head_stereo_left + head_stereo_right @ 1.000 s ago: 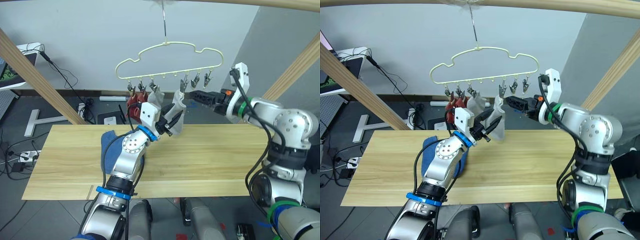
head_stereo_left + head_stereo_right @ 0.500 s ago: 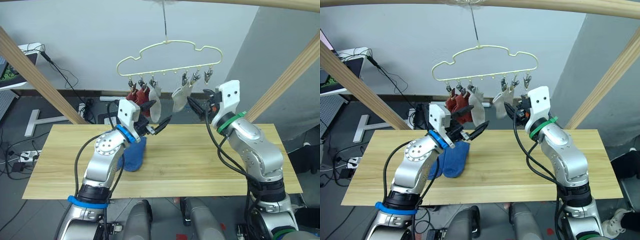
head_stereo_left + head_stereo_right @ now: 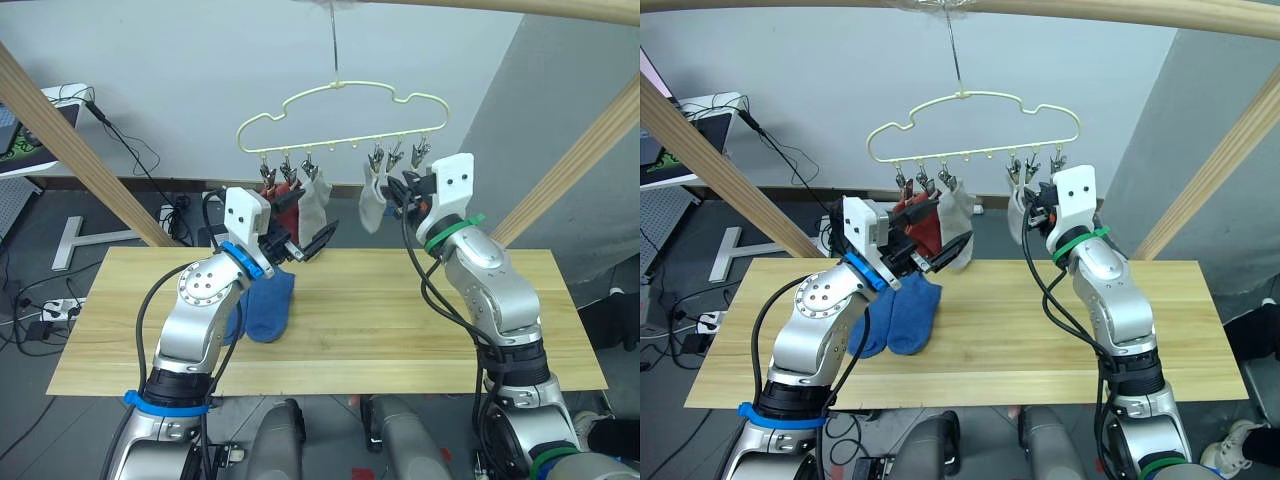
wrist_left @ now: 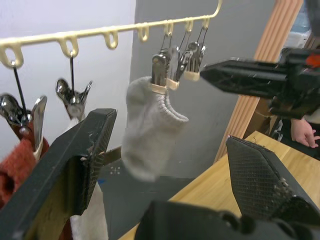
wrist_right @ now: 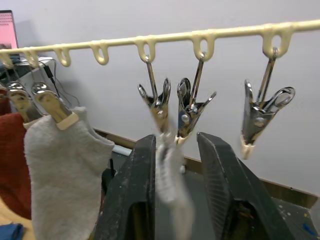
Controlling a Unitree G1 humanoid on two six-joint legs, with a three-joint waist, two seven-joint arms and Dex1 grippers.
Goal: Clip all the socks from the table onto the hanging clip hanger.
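left hand: wide open, empty, raised over the table beside the hung socks
blue socks: two, flat on table under the left arm
clip hanger: rust-red and grey sock clipped left, grey sock clipped right of middle
right hand: fingers narrowly apart just short of that right grey sock, pointing at it

A lab or test room is showing here: cables are trailing over grey floor (beside a white desk).

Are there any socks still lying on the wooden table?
Yes, two blue socks lie side by side on the table, below the left pincer.
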